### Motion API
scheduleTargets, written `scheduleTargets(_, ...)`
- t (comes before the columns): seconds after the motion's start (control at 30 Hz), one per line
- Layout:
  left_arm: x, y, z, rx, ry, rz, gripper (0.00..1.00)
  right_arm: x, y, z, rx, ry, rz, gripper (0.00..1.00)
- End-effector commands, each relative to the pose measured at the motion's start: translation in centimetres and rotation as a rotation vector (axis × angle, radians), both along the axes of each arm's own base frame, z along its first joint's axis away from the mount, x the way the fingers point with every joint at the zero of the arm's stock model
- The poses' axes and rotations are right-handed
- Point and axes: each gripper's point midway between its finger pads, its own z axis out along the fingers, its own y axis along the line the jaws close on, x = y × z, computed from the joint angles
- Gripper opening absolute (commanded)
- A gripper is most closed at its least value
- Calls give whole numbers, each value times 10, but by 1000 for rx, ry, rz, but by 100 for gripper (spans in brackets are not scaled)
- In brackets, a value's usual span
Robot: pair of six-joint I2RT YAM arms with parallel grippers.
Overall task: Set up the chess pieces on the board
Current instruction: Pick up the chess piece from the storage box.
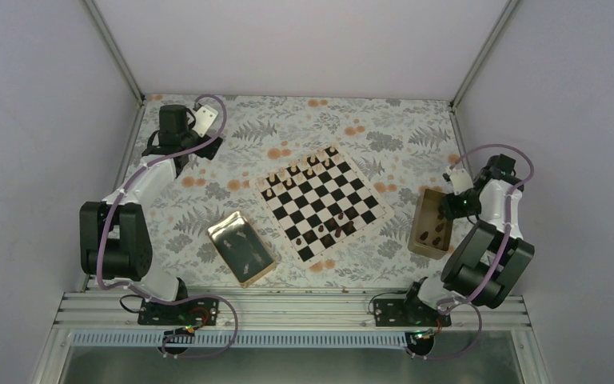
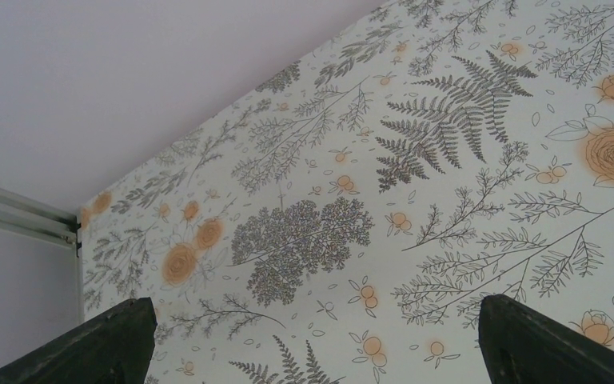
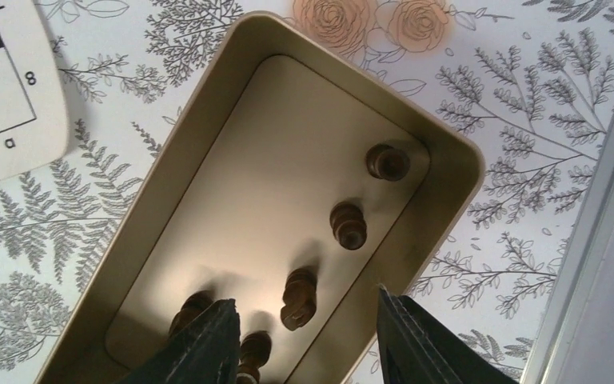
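The board (image 1: 324,200) lies mid-table, turned at an angle. Light tan pieces (image 1: 300,170) stand along its far side and dark brown pieces (image 1: 332,229) along its near side. My right gripper (image 1: 448,211) hangs open over the small tan box (image 1: 430,224). In the right wrist view the gripper (image 3: 304,316) is empty above the box (image 3: 208,112), which holds several dark pieces. A dark knight (image 3: 299,298) lies just beyond its fingertips. A board corner (image 3: 0,96) shows at the upper left. My left gripper (image 1: 210,146) is open and empty at the far left, over bare cloth (image 2: 316,316).
A shiny gold tray (image 1: 241,249) with a few small pieces sits left of the board's near corner. The enclosure walls and aluminium posts ring the floral cloth. The right wall rail (image 3: 600,240) runs close to the box.
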Motion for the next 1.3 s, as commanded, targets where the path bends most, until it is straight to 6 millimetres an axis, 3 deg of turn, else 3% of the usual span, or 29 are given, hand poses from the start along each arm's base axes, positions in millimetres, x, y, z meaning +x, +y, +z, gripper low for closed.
scheduleTargets(0.0, 3, -3, 1, -10, -18, -12, 100, 7, -8, -7, -33, -6, -19, 45)
scheduleTargets(0.47, 3, -1, -3, -6, -9, -2, 100, 19, -16, -36, -19, 31, -45, 42)
scheduleTargets(0.7, 2, 1, -7, 2, -1, 6, 100, 21, -9, -49, 7, 67, -21, 39)
scheduleTargets(0.8, 1, 3, -7, 6, -3, 11, 100, 25, -6, -42, -18, 36, -5, 40)
scheduleTargets(1.03, 2, 2, -5, 0, -5, 10, 100, 35, 0, -2, -80, -56, 32, 43)
scheduleTargets(1.27, 2, 1, -3, -3, -9, 8, 100, 30, 8, -3, -74, 23, 58, 43)
